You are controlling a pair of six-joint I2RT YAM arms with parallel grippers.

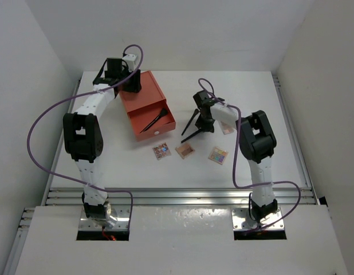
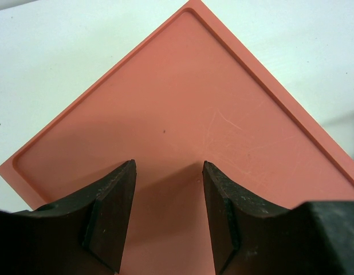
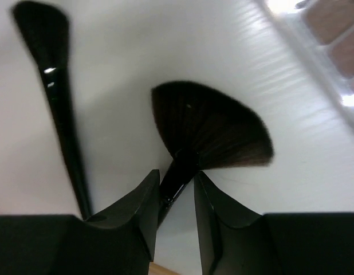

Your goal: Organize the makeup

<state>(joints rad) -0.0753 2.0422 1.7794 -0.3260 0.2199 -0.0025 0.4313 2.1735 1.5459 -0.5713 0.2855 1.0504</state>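
Two thin black makeup brushes lie on the white table right of the box, one (image 1: 191, 122) steeper than the other (image 1: 194, 136). My right gripper (image 1: 204, 121) is down on them. In the right wrist view its jaws (image 3: 176, 175) are closing on the neck of a fan brush (image 3: 211, 126), and a second brush (image 3: 56, 109) lies to the left. A third brush (image 1: 154, 122) lies in the open drawer. Three small palettes (image 1: 161, 150) (image 1: 184, 149) (image 1: 218, 155) lie in a row in front, and a fourth (image 1: 226, 128) is partly under the right arm. My left gripper (image 2: 168, 166) is open and empty over the box lid.
The orange drawer box (image 1: 144, 94) stands at the back left with its drawer (image 1: 165, 127) pulled out toward the front. Its flat lid (image 2: 183, 114) fills the left wrist view. White walls close in the table on three sides.
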